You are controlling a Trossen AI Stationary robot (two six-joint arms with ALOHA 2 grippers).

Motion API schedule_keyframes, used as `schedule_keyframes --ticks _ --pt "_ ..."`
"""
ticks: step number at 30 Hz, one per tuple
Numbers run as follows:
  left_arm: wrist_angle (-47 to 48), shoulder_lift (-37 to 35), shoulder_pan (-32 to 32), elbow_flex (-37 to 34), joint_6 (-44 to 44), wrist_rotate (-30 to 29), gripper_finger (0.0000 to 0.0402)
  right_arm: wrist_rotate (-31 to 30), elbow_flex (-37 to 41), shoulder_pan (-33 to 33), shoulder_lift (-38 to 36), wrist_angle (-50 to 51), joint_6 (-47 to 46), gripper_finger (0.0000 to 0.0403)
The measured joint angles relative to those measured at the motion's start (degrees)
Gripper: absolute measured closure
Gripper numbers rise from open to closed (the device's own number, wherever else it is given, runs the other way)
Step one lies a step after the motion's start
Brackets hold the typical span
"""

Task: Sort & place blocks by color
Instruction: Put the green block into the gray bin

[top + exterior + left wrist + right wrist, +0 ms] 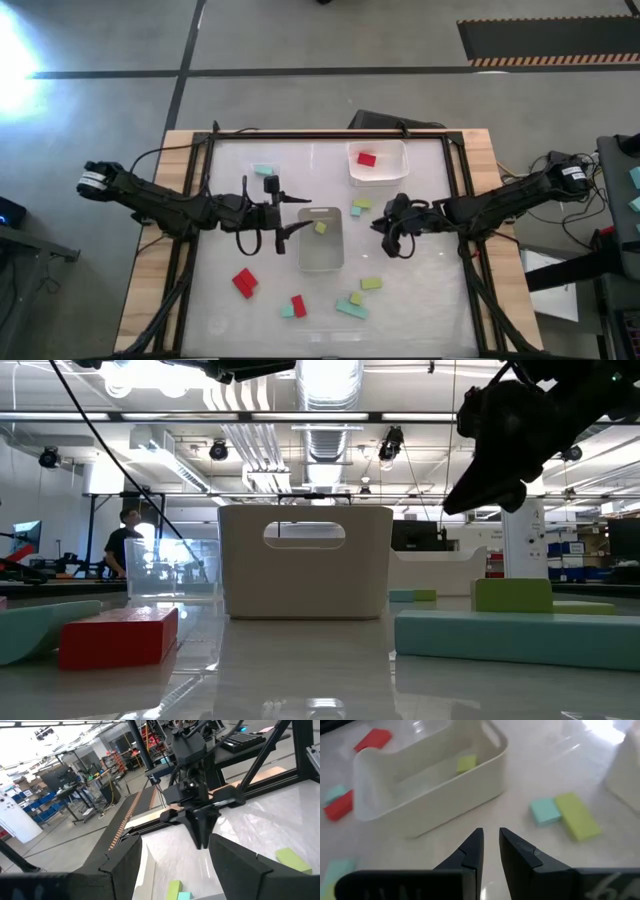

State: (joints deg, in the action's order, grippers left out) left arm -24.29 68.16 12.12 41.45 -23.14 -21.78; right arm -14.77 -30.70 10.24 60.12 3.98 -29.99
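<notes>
Small red, teal and yellow-green blocks lie flat on the white table. One yellow-green block (320,228) lies in the middle grey container (322,264), also in the right wrist view (466,763). A red block (366,159) lies in the far white tray (380,178). My left gripper (292,230) hangs open over the middle container's left wall and holds nothing. My right gripper (385,238) hovers to the right of that container, with its fingers (474,845) drawn together to a narrow slit and nothing between them. A teal and yellow-green pair (565,812) lies on the table beyond it.
A teal (263,170) block lies in a clear box at the far left. Loose blocks: red (244,283), red beside teal (298,306), yellow-green (371,284) and teal (351,309) near the front. A black frame (455,170) borders the table. A person stands far off in the room (122,540).
</notes>
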Motion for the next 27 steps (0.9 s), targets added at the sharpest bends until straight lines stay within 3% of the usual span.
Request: schedule_keyframes --ticks 7,12,21,27 --pt "0.0 0.02 0.0 -0.01 -0.04 0.0 0.0187 1.73 -0.21 1.16 0.0 0.58 1.6 0.0351" --pt "0.0 0.02 0.0 -0.02 -0.04 0.0 0.0187 1.71 -4.84 3.49 1.88 3.83 3.47 0.0351" --pt "-0.02 0.04 0.0 -0.31 -0.03 0.0 0.0187 1.93 -15.93 8.59 10.92 19.29 7.09 0.0351" --pt "-0.09 0.04 0.02 -0.33 -0.02 -0.02 0.0187 6.44 -22.02 11.4 16.7 25.13 7.83 0.033"
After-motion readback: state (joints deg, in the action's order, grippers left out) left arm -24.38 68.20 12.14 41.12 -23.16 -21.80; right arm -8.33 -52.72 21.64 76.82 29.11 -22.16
